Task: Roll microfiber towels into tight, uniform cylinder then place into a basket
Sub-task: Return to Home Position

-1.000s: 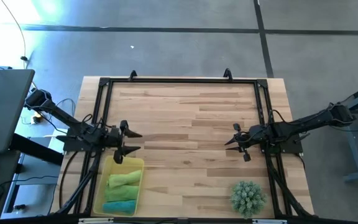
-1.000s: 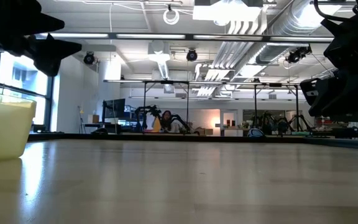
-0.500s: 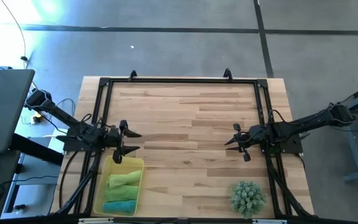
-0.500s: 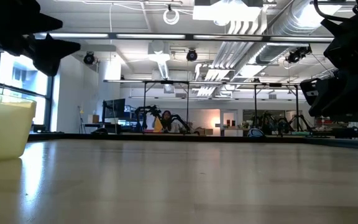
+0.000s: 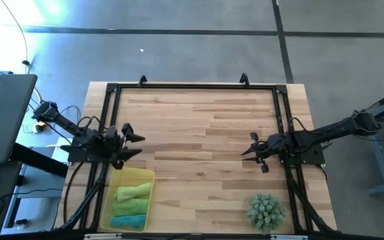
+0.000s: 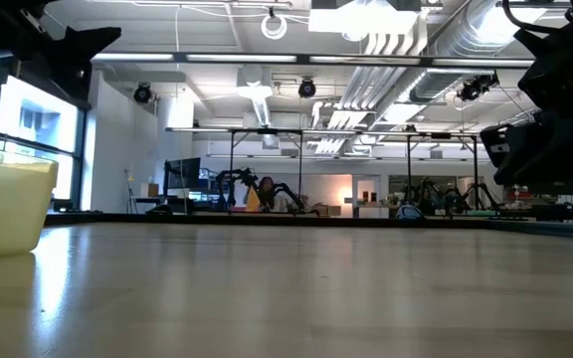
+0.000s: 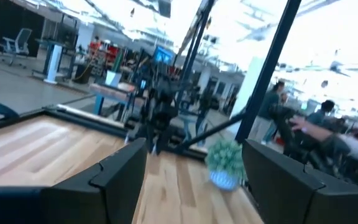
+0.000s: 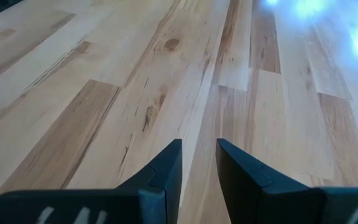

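Observation:
The yellow basket (image 5: 145, 177) sits at the table's near left corner; its wall also shows in the low view (image 6: 8, 204). In it lie two rolled lime green towels (image 5: 133, 193) and, nearer the front edge, a rolled teal towel (image 5: 127, 221). My left gripper (image 5: 139, 145) hovers open and empty just beyond the basket's far end, over the table's left edge. My right gripper (image 5: 243, 153) is shut and empty above bare wood at the table's right, pointing toward the left; its fingers show in the right wrist view (image 8: 199, 149).
A spiky green ball-shaped plant (image 5: 266, 211) stands at the near right corner and also shows in the left wrist view (image 7: 224, 163). A black metal frame (image 5: 192, 87) runs around the table's edges. Bare wood (image 5: 199, 140) lies between the two arms.
My left gripper has drawn back toward the table's left edge and a little toward the far edge, away from the basket, and has risen in the low view. The towels and basket have stayed where they were.

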### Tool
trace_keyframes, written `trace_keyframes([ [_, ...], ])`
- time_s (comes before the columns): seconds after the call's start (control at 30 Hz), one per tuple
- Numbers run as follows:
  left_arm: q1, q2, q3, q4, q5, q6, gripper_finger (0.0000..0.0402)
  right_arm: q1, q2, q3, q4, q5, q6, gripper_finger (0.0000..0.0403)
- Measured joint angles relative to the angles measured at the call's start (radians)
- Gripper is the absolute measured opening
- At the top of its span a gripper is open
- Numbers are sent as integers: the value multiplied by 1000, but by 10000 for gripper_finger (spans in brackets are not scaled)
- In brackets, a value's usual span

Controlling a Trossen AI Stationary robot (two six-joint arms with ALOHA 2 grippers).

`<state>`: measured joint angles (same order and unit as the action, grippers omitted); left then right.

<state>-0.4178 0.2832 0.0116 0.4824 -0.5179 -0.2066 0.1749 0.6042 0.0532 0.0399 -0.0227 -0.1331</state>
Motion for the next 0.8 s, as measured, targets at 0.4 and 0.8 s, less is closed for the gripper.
trace_keyframes([
  [0.4,135,-97,0,0,9,0,254,0,-304,-2,-133,0,0,89],
  [0.8,312,-128,0,-10,10,0,254,-180,-450,-3,-133,-1,-1,89],
])
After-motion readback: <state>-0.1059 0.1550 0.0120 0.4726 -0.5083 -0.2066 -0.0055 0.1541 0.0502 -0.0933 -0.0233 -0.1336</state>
